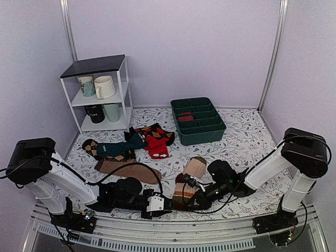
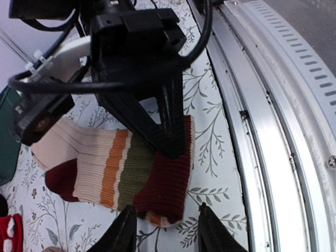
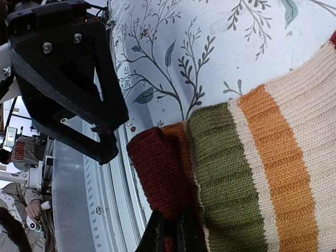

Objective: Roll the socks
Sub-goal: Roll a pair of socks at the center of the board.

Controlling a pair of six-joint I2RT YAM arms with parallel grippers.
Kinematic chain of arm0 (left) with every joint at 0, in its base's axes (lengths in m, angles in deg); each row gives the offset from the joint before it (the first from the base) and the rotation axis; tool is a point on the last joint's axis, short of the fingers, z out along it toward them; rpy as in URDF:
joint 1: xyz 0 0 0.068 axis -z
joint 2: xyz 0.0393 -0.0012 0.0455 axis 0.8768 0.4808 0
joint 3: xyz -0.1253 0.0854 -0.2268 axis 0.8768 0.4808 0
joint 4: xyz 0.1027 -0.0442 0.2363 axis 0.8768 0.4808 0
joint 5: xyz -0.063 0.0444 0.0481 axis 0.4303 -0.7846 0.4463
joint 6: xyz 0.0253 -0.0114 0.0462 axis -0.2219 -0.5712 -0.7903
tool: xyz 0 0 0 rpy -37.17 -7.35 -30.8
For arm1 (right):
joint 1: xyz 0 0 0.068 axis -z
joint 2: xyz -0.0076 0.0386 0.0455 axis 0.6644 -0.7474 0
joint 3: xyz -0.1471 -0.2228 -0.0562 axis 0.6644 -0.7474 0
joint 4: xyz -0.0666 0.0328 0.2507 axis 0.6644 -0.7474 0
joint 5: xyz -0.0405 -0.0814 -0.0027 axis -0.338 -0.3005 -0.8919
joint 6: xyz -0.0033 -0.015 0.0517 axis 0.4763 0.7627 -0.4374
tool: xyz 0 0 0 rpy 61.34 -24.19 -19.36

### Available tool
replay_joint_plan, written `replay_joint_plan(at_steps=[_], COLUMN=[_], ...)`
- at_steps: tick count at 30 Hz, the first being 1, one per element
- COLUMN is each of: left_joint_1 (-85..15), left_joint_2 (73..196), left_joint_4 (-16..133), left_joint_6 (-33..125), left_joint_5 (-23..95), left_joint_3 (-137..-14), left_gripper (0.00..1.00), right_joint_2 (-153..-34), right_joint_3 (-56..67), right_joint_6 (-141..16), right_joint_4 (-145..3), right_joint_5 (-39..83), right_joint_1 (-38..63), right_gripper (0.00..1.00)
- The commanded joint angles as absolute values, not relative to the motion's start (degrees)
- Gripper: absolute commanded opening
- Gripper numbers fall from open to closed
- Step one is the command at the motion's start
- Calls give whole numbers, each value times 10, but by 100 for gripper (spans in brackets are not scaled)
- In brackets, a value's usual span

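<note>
The socks (image 1: pixel 190 178) lie stacked near the table's front edge, beige feet pointing away and striped legs toward me. In the left wrist view the socks (image 2: pixel 131 173) have their maroon cuff end folded back over the stripes. My right gripper (image 3: pixel 171 237) is shut on that maroon fold and shows in the left wrist view as black fingers (image 2: pixel 167 140) pressed onto it. My left gripper (image 2: pixel 167 231) is open, one fingertip on each side of the fold's end, touching nothing. From above, the left gripper (image 1: pixel 167 203) and right gripper (image 1: pixel 190 202) meet at the socks' near end.
A plain brown sock (image 1: pixel 128 169), a teal sock (image 1: pixel 121 147) and red-and-black argyle socks (image 1: pixel 155 137) lie behind on the left. A green divided bin (image 1: pixel 198 121) stands at the back. A white shelf (image 1: pixel 100 94) holds mugs. The metal front rail (image 2: pixel 273 131) runs close beside the socks.
</note>
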State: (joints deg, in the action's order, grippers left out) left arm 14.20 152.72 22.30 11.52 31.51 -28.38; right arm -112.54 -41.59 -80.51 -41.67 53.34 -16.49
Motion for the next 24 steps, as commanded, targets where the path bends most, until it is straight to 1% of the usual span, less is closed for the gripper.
replay_joint_plan(at_steps=[1, 10, 16, 19, 21, 23, 24], left_joint_1=[153, 162, 165, 165, 164, 164, 164], left_joint_2=[1507, 1562, 1595, 1609, 1612, 1616, 1620], left_joint_4=[158, 226, 266, 266, 262, 258, 260], left_joint_6=[80, 68, 70, 76, 79, 79, 78], left_joint_5=[277, 331, 333, 311, 298, 289, 288], left_joint_3=[-276, -317, -341, -347, -348, -349, -351], left_gripper=[42, 42, 41, 41, 42, 45, 46], right_joint_2=[-1167, -1168, -1170, -1170, -1172, -1172, -1172], right_joint_3=[-433, -434, -432, -431, -431, -431, -431], right_joint_6=[-806, -807, -807, -805, -803, -802, -800], right_joint_4=[-556, -561, -563, -564, -564, -564, -564], right_joint_5=[537, 536, 540, 541, 542, 544, 544], right_joint_1=[-166, -161, -157, -157, -157, -158, -157], right_gripper=[3, 3, 3, 3, 3, 3, 3])
